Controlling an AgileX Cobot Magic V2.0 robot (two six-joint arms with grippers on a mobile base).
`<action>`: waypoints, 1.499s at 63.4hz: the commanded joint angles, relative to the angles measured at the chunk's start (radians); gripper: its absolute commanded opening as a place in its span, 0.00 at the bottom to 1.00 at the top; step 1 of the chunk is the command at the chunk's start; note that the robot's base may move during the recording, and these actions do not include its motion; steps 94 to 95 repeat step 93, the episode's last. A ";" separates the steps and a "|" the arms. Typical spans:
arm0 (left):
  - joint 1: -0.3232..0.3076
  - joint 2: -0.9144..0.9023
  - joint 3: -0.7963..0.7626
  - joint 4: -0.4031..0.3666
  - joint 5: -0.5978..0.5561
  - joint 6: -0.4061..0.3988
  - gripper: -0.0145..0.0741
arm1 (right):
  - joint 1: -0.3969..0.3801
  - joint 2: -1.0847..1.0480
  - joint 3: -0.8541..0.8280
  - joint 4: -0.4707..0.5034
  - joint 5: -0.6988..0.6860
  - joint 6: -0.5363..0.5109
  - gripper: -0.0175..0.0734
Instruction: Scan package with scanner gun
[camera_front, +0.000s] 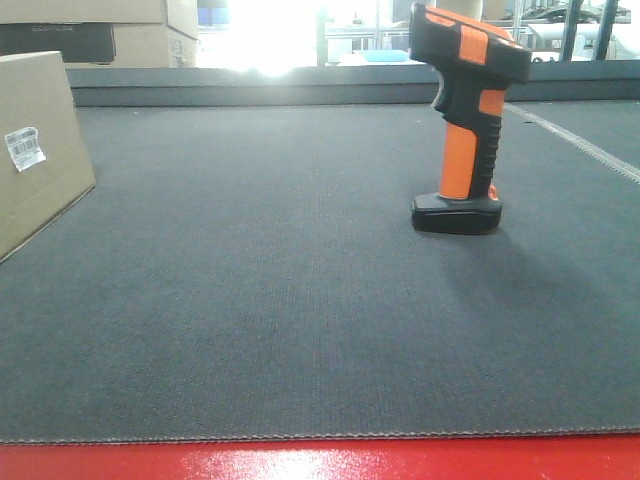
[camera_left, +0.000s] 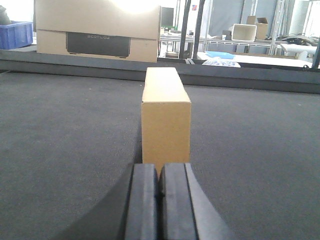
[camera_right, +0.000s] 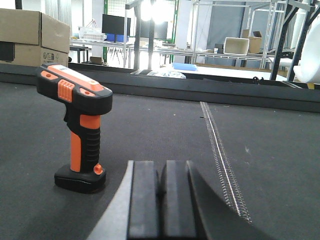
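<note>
Front view: package (camera_front: 35, 150) left, scanner gun (camera_front: 468, 115) upright right, apart.

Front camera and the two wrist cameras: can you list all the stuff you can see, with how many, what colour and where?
package: one, plain tan, standing on the dark mat straight ahead of the left gripper; white barcode label on its side, seen at the left edge of the front view.
scanner gun: one, black and orange, standing upright on its flat black foot on the mat, ahead and to the left in the right wrist view.
mat: one, dark grey, covering the table.
table edge: red, along the bottom of the front view.
cartons: tan with a dark panel, beyond the mat's far edge.
crate: one, blue, far left background.
left gripper: black fingers, shut, empty.
right gripper: black fingers, shut, empty.
</note>
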 joint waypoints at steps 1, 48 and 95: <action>-0.004 -0.005 -0.001 -0.001 -0.027 -0.016 0.04 | 0.001 -0.004 0.000 -0.007 -0.020 -0.008 0.02; -0.004 -0.005 -0.001 -0.003 -0.027 -0.016 0.04 | 0.001 -0.004 0.000 -0.007 -0.020 -0.008 0.02; -0.004 -0.005 -0.001 -0.003 -0.027 -0.016 0.04 | 0.001 -0.004 0.000 -0.007 -0.020 -0.008 0.02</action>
